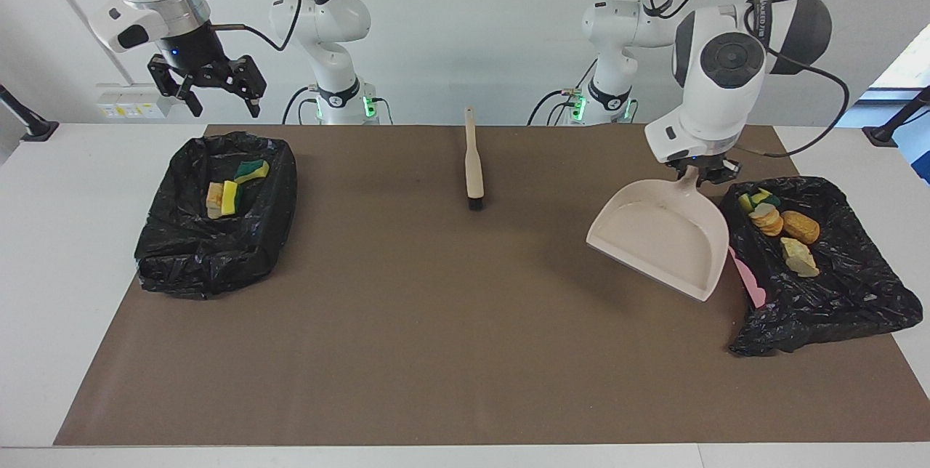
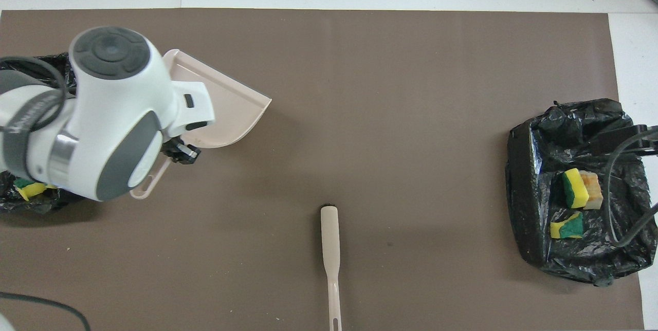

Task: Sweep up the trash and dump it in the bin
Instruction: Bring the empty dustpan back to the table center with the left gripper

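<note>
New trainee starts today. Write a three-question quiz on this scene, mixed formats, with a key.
1. True or false: the left gripper holds the dustpan by its handle.
2. The brush is: A) on the mat, B) in a bin, C) in the right gripper.
3. Fill in: all visible trash lies in the two ___.

Key: 1 true; 2 A; 3 bins.

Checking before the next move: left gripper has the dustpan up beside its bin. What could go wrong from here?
1. The left gripper pinches only the handle of the dustpan, which hangs tilted; it may twist or slip.
2. The pan is beside the bin at the left arm's end of the table, so a low swing could snag the black liner.
3. The brush lies on the mat nearer the robots; a careless sweep past it could knock it.
</note>
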